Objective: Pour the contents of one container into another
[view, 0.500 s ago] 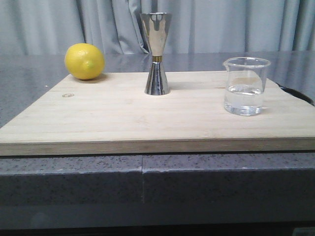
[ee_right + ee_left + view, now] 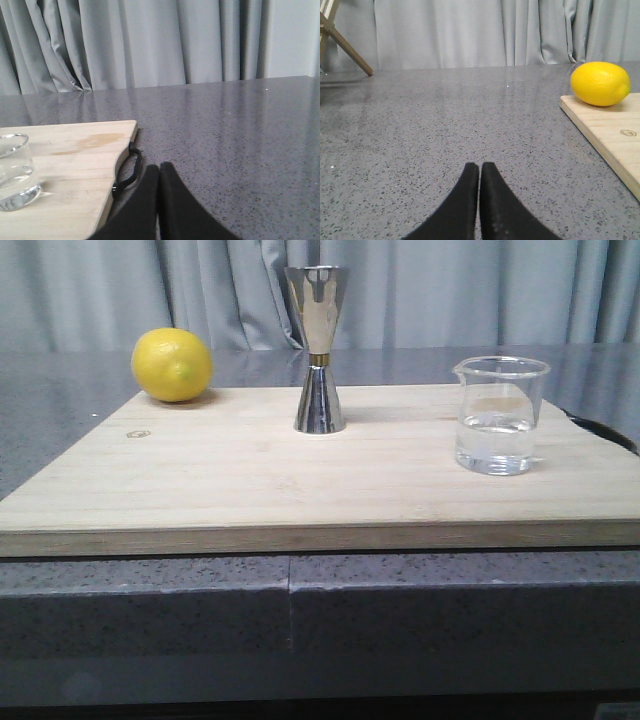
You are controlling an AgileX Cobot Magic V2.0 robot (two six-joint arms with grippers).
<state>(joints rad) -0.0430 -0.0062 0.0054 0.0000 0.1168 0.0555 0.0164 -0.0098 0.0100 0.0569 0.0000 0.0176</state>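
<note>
the left gripper [image 2: 479,172], fingers pressed together and holding nothing, sits low over the counter, left of the lemon [image 2: 171,364]. the jigger [image 2: 318,348] stands upright mid-board, long axis vertical. the beaker [image 2: 499,415], part full, stands right, lip pointing left. the right gripper [image 2: 159,175], likewise closed and empty, should spread wide, then grasp it level.

the front camera looks low and level across the wooden board [image 2: 300,480]. each wrist camera sits low off one board end, sharing its edge with it.
</note>
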